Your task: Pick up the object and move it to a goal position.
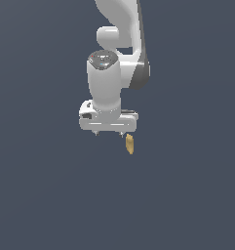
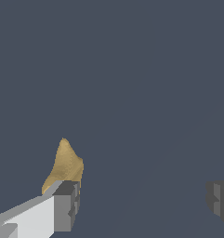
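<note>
I see the tool (image 1: 108,133) wide open and holding nothing, the object (image 1: 129,144) beside one finger (image 2: 66,205), outside the gap; it looks light, stiff, so I would grip its thicker middle.

All you have around the scene is one flat field of dark slate blue-grey, the same tone in both views. You see no wall, window, furniture or seam; no edge tells you where a floor would meet anything upright. In the exterior view the field runs unbroken to every border, a shade lighter in the lower half than above. In the wrist view you get the same plain surface, crossed by a very faint, slightly paler diagonal band that you can barely make out. Lighting is soft and even, and you cannot tell where it comes from.
</note>
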Controlling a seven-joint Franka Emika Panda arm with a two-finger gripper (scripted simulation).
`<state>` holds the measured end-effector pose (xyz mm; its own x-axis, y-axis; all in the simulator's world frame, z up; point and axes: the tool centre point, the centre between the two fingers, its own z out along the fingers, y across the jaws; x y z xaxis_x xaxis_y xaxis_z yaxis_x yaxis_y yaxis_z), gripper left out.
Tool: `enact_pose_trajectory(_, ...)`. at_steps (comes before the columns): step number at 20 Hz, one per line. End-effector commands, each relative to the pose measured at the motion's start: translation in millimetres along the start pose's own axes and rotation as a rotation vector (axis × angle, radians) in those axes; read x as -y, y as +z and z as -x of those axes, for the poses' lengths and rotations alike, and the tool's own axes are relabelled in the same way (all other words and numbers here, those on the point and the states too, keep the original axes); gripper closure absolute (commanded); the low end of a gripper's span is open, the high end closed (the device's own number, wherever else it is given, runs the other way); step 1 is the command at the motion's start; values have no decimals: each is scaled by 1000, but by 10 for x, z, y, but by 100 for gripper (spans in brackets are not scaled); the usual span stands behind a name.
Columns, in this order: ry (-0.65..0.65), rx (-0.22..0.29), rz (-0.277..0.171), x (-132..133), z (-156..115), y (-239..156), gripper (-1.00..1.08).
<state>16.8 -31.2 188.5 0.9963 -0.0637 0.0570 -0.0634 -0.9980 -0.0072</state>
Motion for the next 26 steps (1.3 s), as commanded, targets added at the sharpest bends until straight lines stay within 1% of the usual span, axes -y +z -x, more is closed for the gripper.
enact_pose_trajectory(1,0,0,0,0,0,0,-92)
enact_pose_trajectory(5,-2,-3,2,-49,-9,9,-92)
enact_pose_trajectory(11,4,-13,7,-232,-48,-4,-92)
enact_pose_trajectory(14,2,-12,7,-211,-43,2,-92)
enact_pose_trajectory(16,-9,-7,6,-127,-20,39,-92)
enact_pose_trajectory(18,-28,2,6,12,22,103,-92)
enact_pose_trajectory(23,-106,36,4,565,228,352,-92)
enact_pose_trajectory(26,-141,50,3,803,339,457,-92)
